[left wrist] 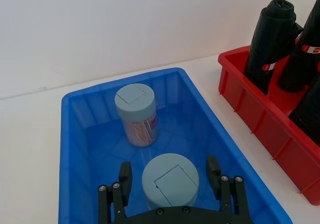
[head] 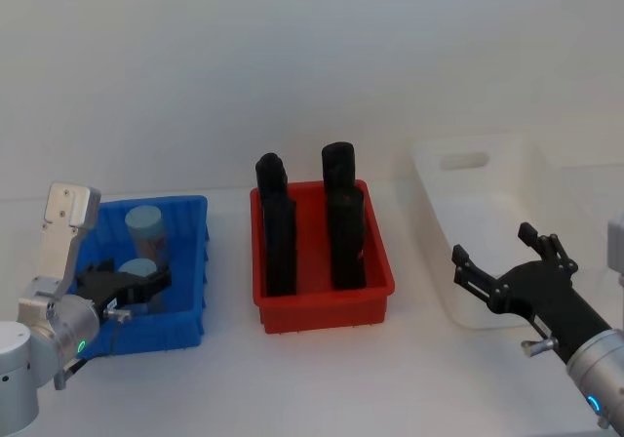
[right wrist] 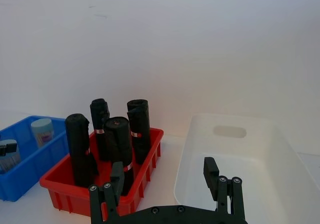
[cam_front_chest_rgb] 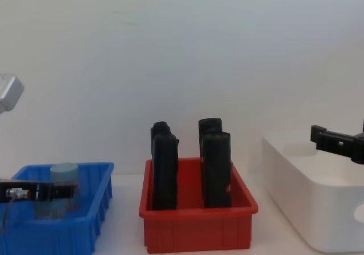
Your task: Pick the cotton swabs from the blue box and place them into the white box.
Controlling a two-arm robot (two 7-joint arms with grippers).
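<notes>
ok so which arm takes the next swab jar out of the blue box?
Left. The left gripper is inside the blue box, fingers open on either side of the nearer jar of cotton swabs. The right gripper hangs open at the white box, on the far side of the red bin.

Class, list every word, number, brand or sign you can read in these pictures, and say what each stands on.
None can be read.
Red-and-white bands on the black rolls in the red bin: lettering too small.
Pinkish label on the far cotton swab jar in the blue box: blurred.
Near cotton swab jar, inside the open left claw: plain lid, no text.
Right claw, by the white box: no markings.
</notes>
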